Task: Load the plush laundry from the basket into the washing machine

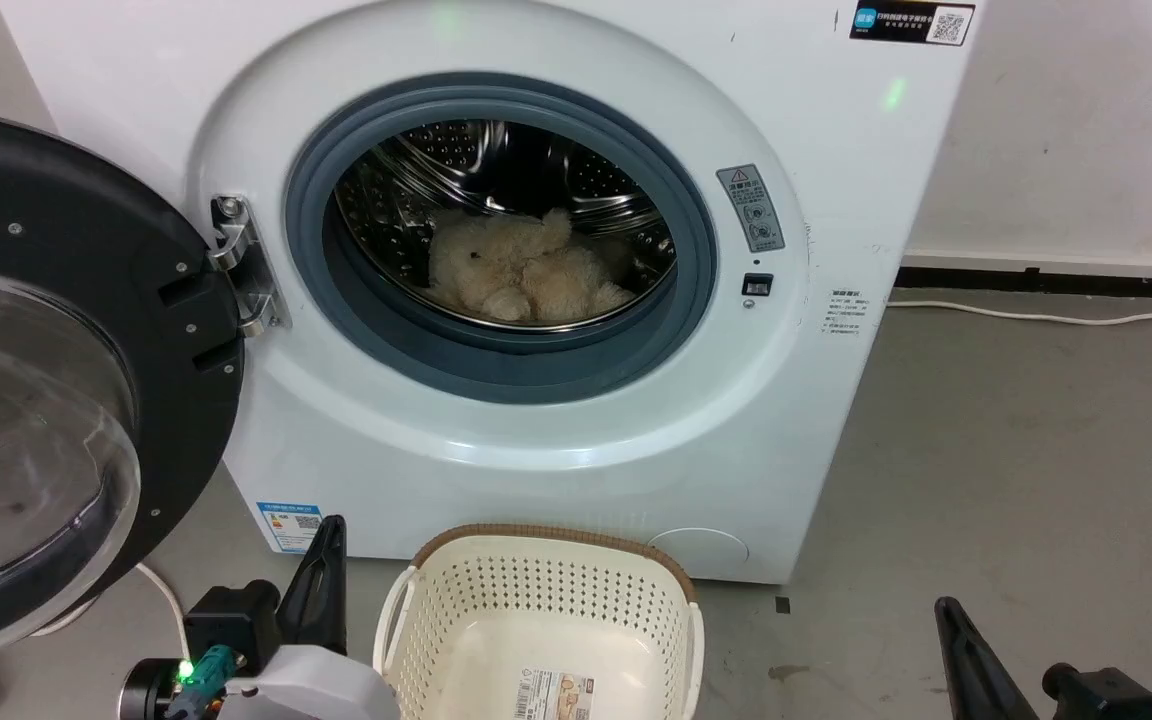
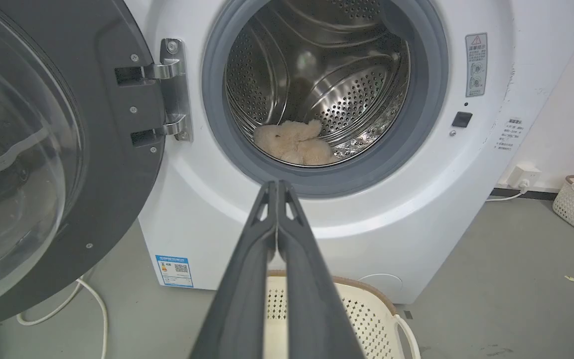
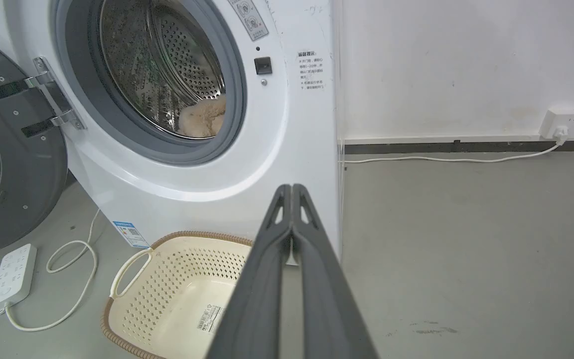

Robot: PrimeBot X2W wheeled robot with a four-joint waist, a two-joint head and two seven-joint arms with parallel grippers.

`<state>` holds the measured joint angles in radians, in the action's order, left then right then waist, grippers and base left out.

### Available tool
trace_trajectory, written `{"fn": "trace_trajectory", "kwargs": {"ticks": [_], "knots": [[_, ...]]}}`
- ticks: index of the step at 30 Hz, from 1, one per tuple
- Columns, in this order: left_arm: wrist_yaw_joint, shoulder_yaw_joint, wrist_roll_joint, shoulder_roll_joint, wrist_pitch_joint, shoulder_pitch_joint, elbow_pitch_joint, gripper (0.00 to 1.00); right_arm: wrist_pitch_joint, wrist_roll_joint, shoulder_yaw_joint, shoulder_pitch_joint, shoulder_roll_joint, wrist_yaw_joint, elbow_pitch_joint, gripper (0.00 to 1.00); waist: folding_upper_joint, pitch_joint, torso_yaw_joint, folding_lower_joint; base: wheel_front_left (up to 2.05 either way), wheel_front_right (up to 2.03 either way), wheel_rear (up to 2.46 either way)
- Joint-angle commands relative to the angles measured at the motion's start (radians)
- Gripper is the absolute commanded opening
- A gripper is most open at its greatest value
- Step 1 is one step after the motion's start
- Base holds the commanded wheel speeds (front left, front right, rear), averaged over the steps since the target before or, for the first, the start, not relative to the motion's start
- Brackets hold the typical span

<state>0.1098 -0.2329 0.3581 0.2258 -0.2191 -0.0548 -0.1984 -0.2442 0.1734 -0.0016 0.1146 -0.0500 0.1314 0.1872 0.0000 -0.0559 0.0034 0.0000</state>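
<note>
One item only: the plush laundry (image 1: 521, 270), a shaggy cream bear, lies curled on the lower curve of the steel drum (image 1: 406, 200), well behind the grey door seal (image 1: 496, 370) of the washing machine (image 1: 556, 470). Judged by its look, it is light, soft and compressible, and not fragile. The fur would slip under a shallow pinch, so any further hold is best taken deep on a limb or an ear rather than on the round body. The round door (image 1: 66, 330) stands swung wide to the left. On the floor just before the machine sits the basket (image 1: 546, 600), its bare bottom and label sticker (image 1: 556, 695) exposed. Left claw (image 2: 277, 185): fingers pressed together, pinching nothing, near the basket's left rim. Right claw (image 3: 292, 187): likewise pressed together and unladen, well to the basket's right. Assessment: loading appears complete; the door is not yet closed.
</note>
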Motion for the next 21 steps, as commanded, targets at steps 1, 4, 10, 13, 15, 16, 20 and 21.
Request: {"fn": "trace_trajectory", "kwargs": {"ticks": [1,4,10,13,15,16,20,21], "knots": [[-0.006,0.009,-0.014,-0.008,0.007,0.004,0.010,0.00,0.007,-0.010,0.000,-0.008,0.000,0.000,-0.009,0.00,-0.0001,0.001,0.000,0.0000,0.00,0.00,0.00],[-0.011,0.019,-0.029,-0.015,0.016,0.006,0.018,0.00,0.017,-0.017,0.000,-0.012,0.000,0.000,-0.016,0.00,-0.0001,0.003,0.000,0.0000,0.00,0.00,0.00],[-0.016,0.031,-0.047,-0.024,0.027,0.009,0.027,0.00,0.029,-0.026,0.000,-0.018,0.000,0.000,-0.026,0.00,-0.0001,0.006,0.000,0.0000,0.00,0.00,0.00],[-0.019,0.036,-0.056,-0.029,0.033,0.010,0.032,0.00,0.035,-0.030,0.000,-0.021,0.000,0.000,-0.030,0.00,-0.0001,0.007,0.000,0.0000,0.00,0.00,0.00],[-0.021,0.040,-0.062,-0.031,0.037,0.011,0.036,0.00,0.040,-0.033,0.000,-0.023,0.000,0.000,-0.033,0.00,-0.0001,0.008,0.000,0.0000,0.00,0.00,0.00],[-0.022,0.042,-0.065,-0.033,0.038,0.012,0.037,0.00,0.042,-0.034,0.000,-0.024,0.000,0.000,-0.035,0.00,-0.0001,0.009,0.000,0.0000,0.00,0.00,0.00],[-0.025,0.050,-0.077,-0.039,0.046,0.013,0.044,0.00,0.050,-0.040,0.000,-0.027,0.000,0.000,-0.041,0.00,-0.0001,0.011,-0.001,0.0000,0.00,0.00,0.00],[-0.026,0.052,-0.080,-0.040,0.048,0.014,0.045,0.00,0.052,-0.041,0.000,-0.028,0.000,0.000,-0.043,0.00,-0.0001,0.011,-0.001,0.0000,0.00,0.00,0.00]]}}
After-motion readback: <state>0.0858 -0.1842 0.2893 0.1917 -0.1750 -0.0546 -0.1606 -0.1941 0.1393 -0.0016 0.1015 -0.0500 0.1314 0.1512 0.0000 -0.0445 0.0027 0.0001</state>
